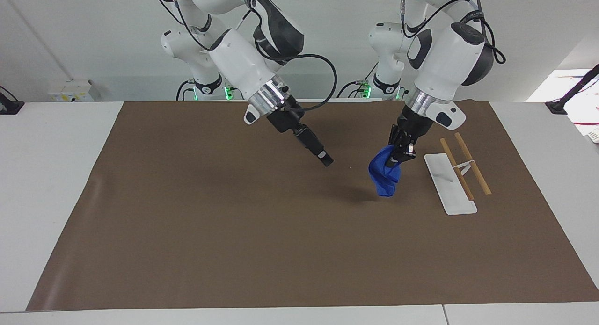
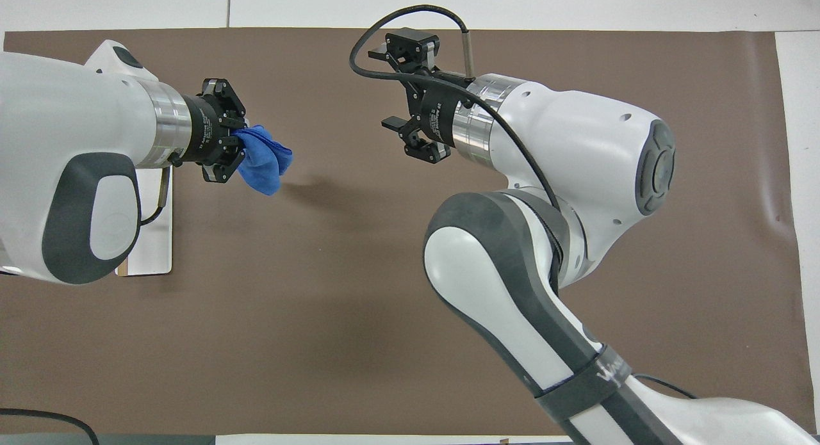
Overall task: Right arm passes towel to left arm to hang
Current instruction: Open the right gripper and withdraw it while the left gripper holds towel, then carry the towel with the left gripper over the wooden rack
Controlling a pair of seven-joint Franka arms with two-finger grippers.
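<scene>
The blue towel [image 1: 384, 177] [image 2: 262, 163] hangs bunched from my left gripper [image 1: 400, 152] [image 2: 236, 144], which is shut on its upper part. It dangles in the air over the brown mat, beside the white rack base. My right gripper [image 1: 324, 159] [image 2: 389, 86] is open with nothing between its fingers. It hovers over the middle of the mat, well apart from the towel.
A white flat rack base [image 1: 450, 187] [image 2: 154, 240] with two wooden rods [image 1: 472, 163] lies on the mat toward the left arm's end, partly hidden under the left arm in the overhead view. The brown mat [image 1: 210, 222] covers most of the table.
</scene>
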